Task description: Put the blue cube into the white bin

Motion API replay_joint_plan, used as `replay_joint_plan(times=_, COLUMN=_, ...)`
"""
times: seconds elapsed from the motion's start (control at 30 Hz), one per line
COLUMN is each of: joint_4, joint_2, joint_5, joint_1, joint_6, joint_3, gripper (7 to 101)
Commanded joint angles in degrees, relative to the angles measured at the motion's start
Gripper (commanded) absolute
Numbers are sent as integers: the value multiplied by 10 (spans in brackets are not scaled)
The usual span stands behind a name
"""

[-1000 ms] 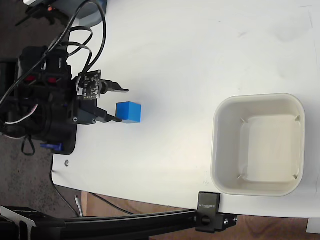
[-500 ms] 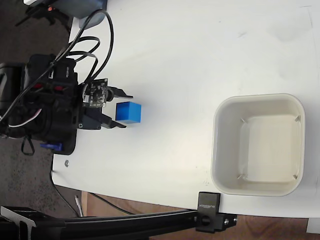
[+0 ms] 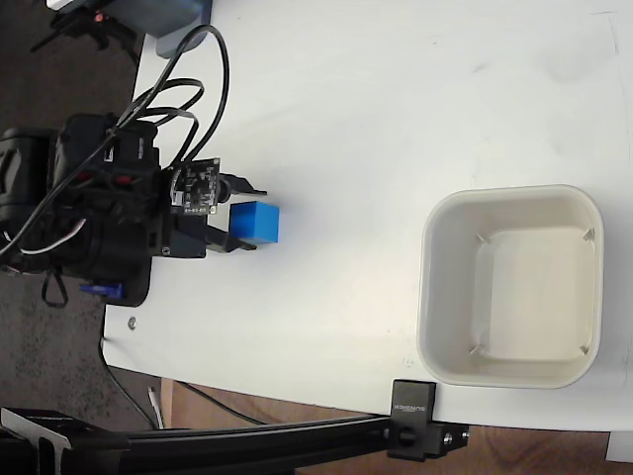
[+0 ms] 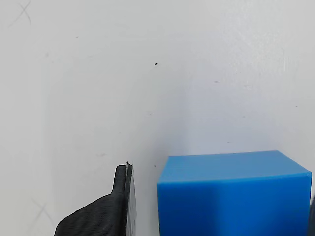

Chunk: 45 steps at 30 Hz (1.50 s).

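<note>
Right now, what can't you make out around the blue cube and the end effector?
- Wrist view: blue cube bottom, cut off by the frame's lower edge.
- Wrist view: second finger, only a sliver at the right edge; one finger shows.
- Fixed view: contact between end effector and cube, too small to tell.
- Wrist view: white bin, out of frame.

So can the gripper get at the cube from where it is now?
Probably yes. The gripper is open with its jaws on either side of the cube, and in the wrist view a gap shows between one finger and the cube's face. Nothing lies between them on the table.
</note>
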Motion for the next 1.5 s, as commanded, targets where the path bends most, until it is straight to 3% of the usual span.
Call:
replay_joint_plan(times=0.03, joint_4=-10, joint_2=4, joint_5=-4, joint_1=6, joint_6=0, joint_3=-13, gripper=755)
replay_joint_plan(times=0.27, joint_4=-8, joint_2=4, joint_5=-5, joint_1=15, joint_6=6, joint_3=-11, gripper=527)
replay_joint_plan(times=0.43, joint_4=2, joint_2=4, joint_5=6, joint_1=8, joint_6=4, joint_3=-21, gripper=470)
replay_joint_plan(times=0.63, joint_4=40, joint_2=-13, joint_5=46, joint_1=-22, joint_6=6, joint_3=-109, gripper=465)
replay_joint_plan(times=0.8, joint_4=75, joint_2=-111, joint_5=56, joint_1=8, joint_6=-56, joint_3=-288, gripper=465)
replay_joint_plan(times=1.13, joint_4=87, joint_2=-376, joint_5=-4, joint_1=97, joint_6=-117, joint_3=-655, gripper=476)
replay_joint_plan(times=1.4, joint_4=192, joint_2=-606, joint_5=-25, joint_1=121, joint_6=-139, joint_3=-1015, gripper=481)
replay_joint_plan(times=1.5, joint_4=156, joint_2=-623, joint_5=-47, joint_1=139, joint_6=-142, joint_3=-1026, gripper=478)
